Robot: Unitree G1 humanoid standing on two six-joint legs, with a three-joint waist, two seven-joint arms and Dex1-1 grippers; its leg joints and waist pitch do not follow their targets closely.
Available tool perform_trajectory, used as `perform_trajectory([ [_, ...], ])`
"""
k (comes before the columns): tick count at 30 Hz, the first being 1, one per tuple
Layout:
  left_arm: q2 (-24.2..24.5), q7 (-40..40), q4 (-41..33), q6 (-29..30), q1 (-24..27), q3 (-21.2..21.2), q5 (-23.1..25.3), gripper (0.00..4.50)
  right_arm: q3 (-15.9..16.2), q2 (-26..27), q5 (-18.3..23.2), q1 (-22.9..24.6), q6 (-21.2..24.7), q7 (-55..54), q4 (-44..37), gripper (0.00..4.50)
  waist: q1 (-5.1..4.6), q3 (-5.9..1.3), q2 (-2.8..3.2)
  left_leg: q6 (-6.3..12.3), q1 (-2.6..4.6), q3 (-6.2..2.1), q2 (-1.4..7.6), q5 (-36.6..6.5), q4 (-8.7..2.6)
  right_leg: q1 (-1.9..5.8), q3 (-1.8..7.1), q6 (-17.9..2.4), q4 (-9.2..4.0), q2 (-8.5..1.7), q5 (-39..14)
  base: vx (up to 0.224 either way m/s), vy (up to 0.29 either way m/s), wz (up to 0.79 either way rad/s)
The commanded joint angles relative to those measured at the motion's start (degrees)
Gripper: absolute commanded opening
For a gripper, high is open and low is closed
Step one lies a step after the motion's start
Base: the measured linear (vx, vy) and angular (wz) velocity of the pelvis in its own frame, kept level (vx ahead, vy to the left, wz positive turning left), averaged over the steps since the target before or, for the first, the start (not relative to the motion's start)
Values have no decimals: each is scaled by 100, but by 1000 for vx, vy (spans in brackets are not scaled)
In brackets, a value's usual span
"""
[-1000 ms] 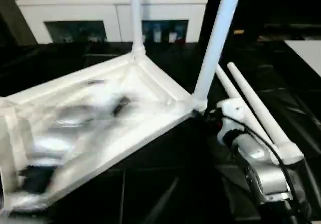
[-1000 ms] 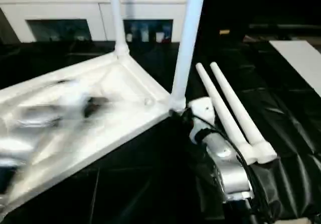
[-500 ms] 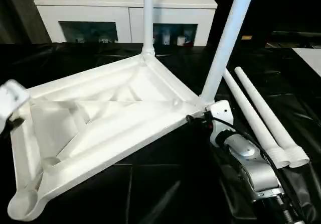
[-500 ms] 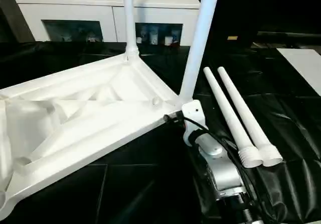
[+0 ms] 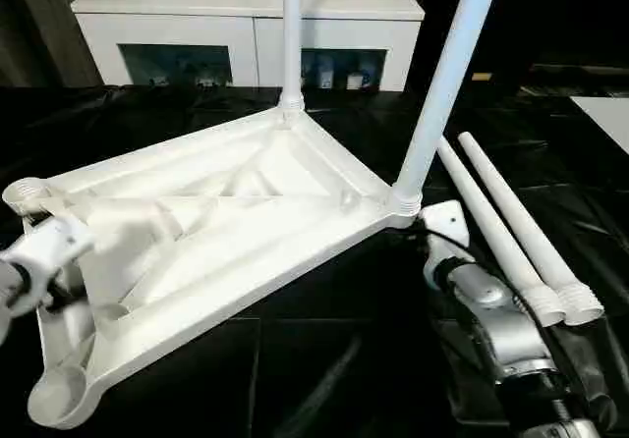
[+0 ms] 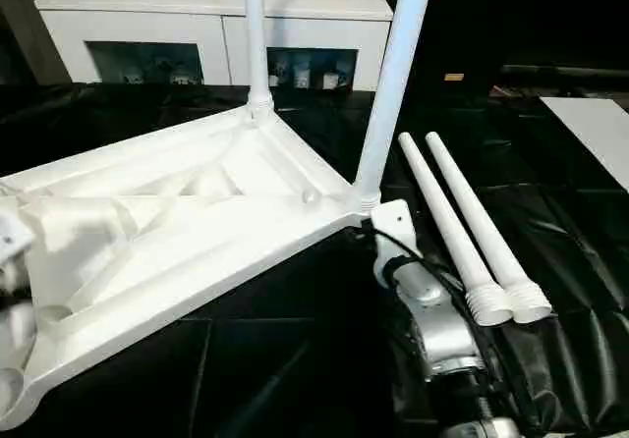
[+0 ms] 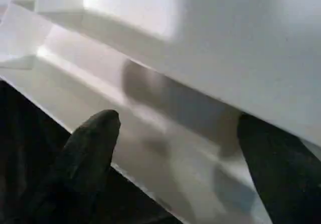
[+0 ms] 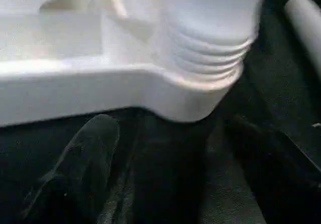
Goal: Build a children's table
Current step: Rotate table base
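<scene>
The white tabletop (image 5: pixel 216 222) lies underside up on the black cloth, ribs showing. Two white legs stand upright in its sockets, one at the far corner (image 5: pixel 292 35) and one at the right corner (image 5: pixel 447 75). Two loose legs (image 5: pixel 491 232) lie side by side to the right. The two left sockets (image 5: pixel 59 399) are empty. My left gripper (image 7: pixel 175 128) is open at the tabletop's left rim, its fingers (image 7: pixel 95 133) spread wide with the rim between them. My right gripper (image 8: pixel 170 128) is open just below the right corner socket (image 8: pixel 205 53), holding nothing.
A white cabinet (image 5: pixel 246 16) with glass doors stands behind the black-draped work table (image 5: pixel 324 359). A white surface (image 5: pixel 604 114) shows at the right edge. My right forearm (image 5: pixel 491 330) lies between the tabletop and the loose legs.
My left arm has swung from over the tabletop's middle to its left rim, and its fingers have spread apart. The camera has shifted. The right gripper stays at the right corner.
</scene>
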Motion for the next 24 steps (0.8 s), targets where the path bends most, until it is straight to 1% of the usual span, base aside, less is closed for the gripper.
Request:
perform_trajectory([
  [1,-168,-152,-230,35,-14,-252,-189,448,129,127,-75,-218,-175,126,489,384,-41,-310,156,-380,223,-199,257,-2624,-503,75,203,-1044,-372,-247,-1923,0,0,0],
  [2,-201,-172,-288,49,-11,-279,-212,448,162,235,-78,-374,-365,183,810,384,-38,-304,149,-381,230,-204,257,-2712,-497,78,205,-1045,-387,-256,-2012,0,0,0],
  [3,-218,-185,-311,55,-8,-284,-218,448,171,280,-75,-437,-437,204,936,384,-44,-287,153,-388,237,-211,257,-2805,-499,64,206,-1052,-395,-271,-2152,0,0,0],
  [4,-239,-205,-351,65,2,-286,-234,448,176,339,-63,-516,-502,228,1081,384,-54,-275,155,-392,234,-220,259,-2889,-509,74,200,-1037,-403,-272,-2260,0,0,0],
  [5,-224,-297,-515,78,67,-344,-261,448,189,476,-50,-716,-703,277,1425,384,-63,-268,160,-421,256,-237,262,-3033,-514,72,191,-988,-416,-273,-2451,0,0,0],
  [6,-216,-322,-552,79,86,-354,-273,448,191,499,-45,-747,-730,294,1475,384,-70,-274,150,-425,265,-247,263,-3090,-509,74,190,-950,-435,-282,-2554,0,0,0],
  [7,-200,-377,-634,82,127,-376,-301,448,197,548,-34,-814,-788,330,1583,384,-72,-280,158,-423,260,-253,266,-3095,-508,73,197,-960,-431,-299,-2553,0,0,0],
  [8,-158,-522,-848,63,242,-428,-371,448,220,635,-28,-942,-884,400,1795,384,-91,-280,122,-404,223,-266,272,-3031,-516,110,191,-961,-415,-303,-2546,0,0,0],
  [9,-135,-605,-1022,86,324,-462,-419,448,251,676,-49,-999,-903,418,1857,384,-104,-273,114,-378,219,-255,272,-3004,-522,97,193,-954,-421,-288,-2556,0,0,0],
  [10,-121,-654,-1140,113,374,-487,-447,448,262,708,-75,-1060,-953,431,1951,384,-99,-283,122,-377,221,-258,275,-2978,-516,99,197,-968,-408,-299,-2531,0,0,0],
  [11,-107,-699,-1240,102,421,-509,-473,448,267,734,-86,-1101,-982,449,2012,384,-116,-274,106,-368,218,-249,277,-2971,-522,89,195,-988,-412,-281,-2510,0,0,0],
  [12,-133,-764,-1428,213,486,-510,-583,448,281,773,-93,-1158,-1039,495,2102,384,-106,-279,120,-365,231,-237,270,-2946,-516,81,201,-980,-403,-272,-2487,0,0,0],
  [13,-174,-846,-1638,181,561,-552,-694,448,285,809,-84,-1193,-1089,543,2155,384,-111,-284,88,-359,239,-226,273,-2929,-507,72,205,-992,-403,-273,-2463,0,0,0],
  [14,-270,-909,-1846,274,613,-584,-841,448,301,833,-79,-1207,-1116,595,2172,384,-112,-276,67,-347,232,-226,278,-2926,-511,77,205,-992,-401,-273,-2487,0,0,0],
  [15,-339,-944,-1982,349,644,-605,-934,448,299,851,-84,-1235,-1175,634,2240,384,-96,-277,80,-336,230,-222,279,-2869,-511,83,207,-986,-402,-276,-2485,0,0,0],
  [17,-520,-962,-2134,337,645,-761,-962,448,283,878,-121,-1281,-1318,673,2416,384,-103,-276,95,-357,254,-207,278,-2909,-502,54,212,-992,-405,-264,-2485,0,0,0],
  [18,-583,-956,-2157,339,633,-816,-958,448,277,885,-130,-1292,-1357,686,2468,384,-93,-272,92,-362,247,-208,267,-2933,-502,65,204,-947,-419,-259,-2553,0,0,0],
  [19,-597,-957,-2165,340,629,-833,-961,448,279,886,-132,-1291,-1362,690,2472,384,-91,-272,88,-360,251,-209,261,-2943,-499,59,204,-921,-422,-255,-2590,0,0,0],
  [20,-712,-967,-2231,357,596,-970,-992,448,296,887,-150,-1288,-1405,722,2497,384,-99,-272,65,-344,243,-213,259,-2949,-500,69,203,-883,-429,-263,-2685,0,0,0],
  [21,-779,-950,-2246,355,558,-1035,-989,448,300,887,-143,-1276,-1421,749,2483,384,-96,-274,83,-350,246,-222,260,-2970,-502,66,200,-845,-434,-263,-2751,0,0,0],
  [22,-833,-930,-2258,343,514,-1097,-985,448,304,888,-132,-1273,-1437,772,2484,384,-99,-274,87,-355,250,-222,258,-2985,-502,62,199,-834,-438,-258,-2758,0,0,0],
  [24,-983,-901,-2258,320,389,-1216,-1008,448,306,897,-114,-1264,-1468,828,2483,384,-89,-270,84,-359,281,-220,254,-3083,-493,30,198,-802,-461,-248,-2841,0,0,0],
])
